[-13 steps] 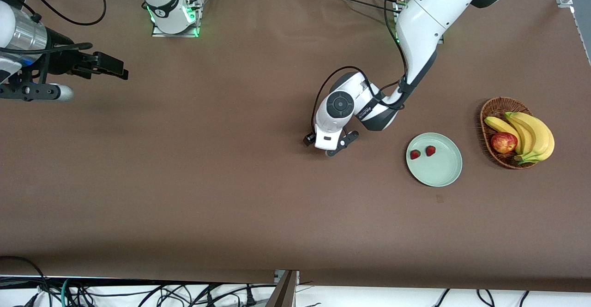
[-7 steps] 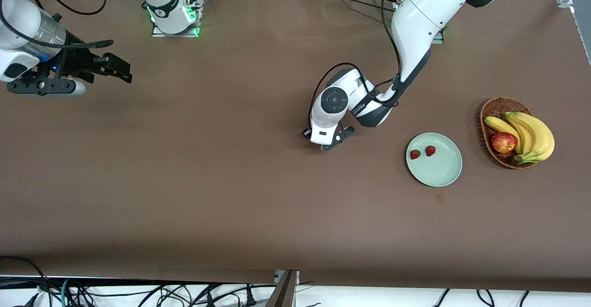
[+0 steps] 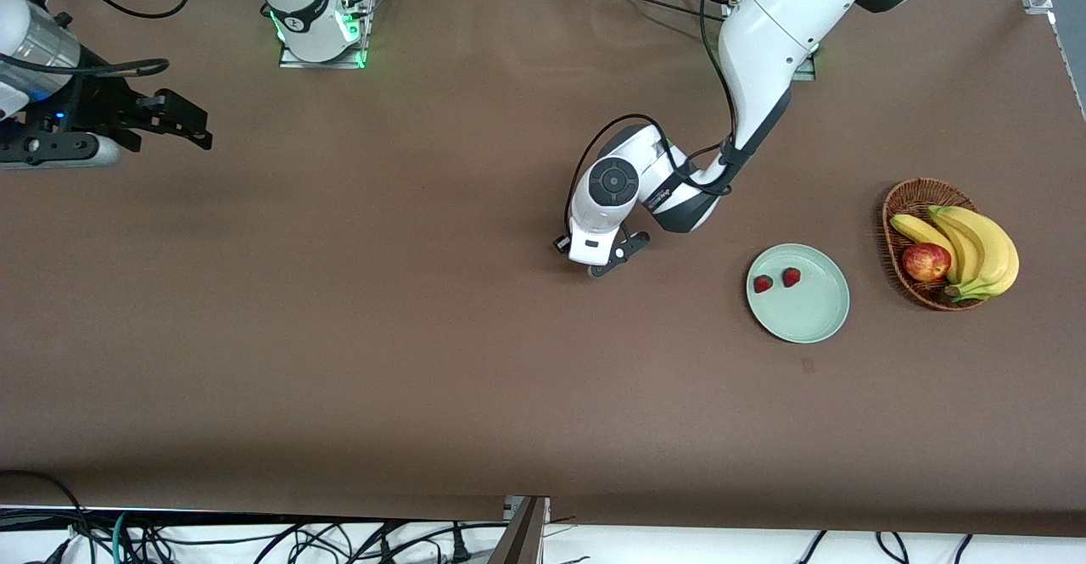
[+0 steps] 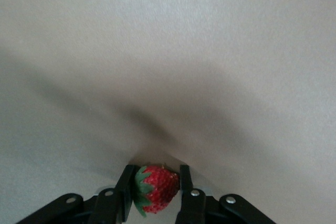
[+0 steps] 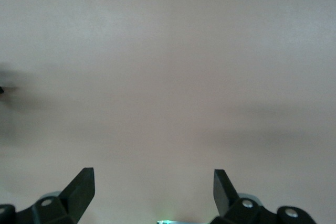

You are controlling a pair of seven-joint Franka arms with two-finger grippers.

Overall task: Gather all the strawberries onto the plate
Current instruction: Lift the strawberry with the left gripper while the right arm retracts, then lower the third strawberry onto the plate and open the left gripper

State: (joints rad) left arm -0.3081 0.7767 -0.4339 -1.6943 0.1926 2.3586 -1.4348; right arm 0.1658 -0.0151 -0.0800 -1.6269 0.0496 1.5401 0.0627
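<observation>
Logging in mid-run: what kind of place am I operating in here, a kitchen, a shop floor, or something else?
Most likely a robotics lab bench, not a kitchen. Two white arms are bolted along one edge of a brown-covered table, loose cables hang off its edge nearest the front camera, and the only props are a plate and a fruit basket.

A brown tabletop carries a plate and, just beside it toward the left arm's end, a basket.
</observation>
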